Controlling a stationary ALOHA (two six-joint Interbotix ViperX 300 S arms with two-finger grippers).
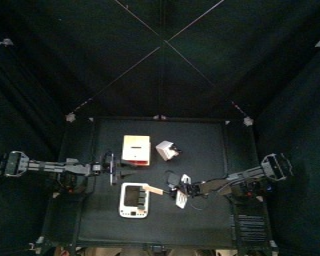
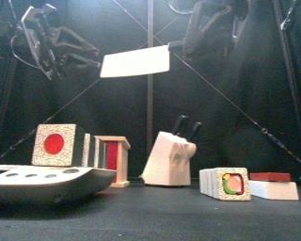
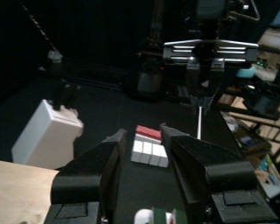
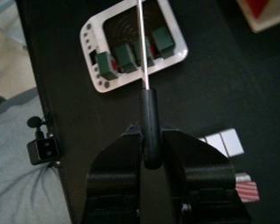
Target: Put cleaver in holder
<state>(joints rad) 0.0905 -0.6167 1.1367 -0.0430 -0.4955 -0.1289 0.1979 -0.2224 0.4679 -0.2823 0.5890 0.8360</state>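
My right gripper (image 4: pixel 147 140) is shut on the black handle of the cleaver (image 4: pixel 143 52). It holds the cleaver in the air above the white tray (image 4: pixel 101 70), and the blade shows edge-on in the right wrist view. In the front view the whitish blade (image 2: pixel 138 62) hangs high, left of my right gripper (image 2: pixel 203 30). In the top view the cleaver (image 1: pixel 180 190) is right of the tray. The holder (image 1: pixel 136 150), tan with red inside, stands at the table's back middle; it also shows in the front view (image 2: pixel 63 145). My left gripper (image 3: pixel 143 136) is open and empty, left of the holder (image 1: pixel 109 165).
A white knife block (image 2: pixel 172 156) with black handles stands right of the holder (image 1: pixel 167 152). The rounded white tray (image 1: pixel 136 201) with dark marks lies at the front. Small square blocks (image 2: pixel 226 184), a white bar (image 2: pixel 277 191) and a red bar (image 2: pixel 271 176) lie at the front right.
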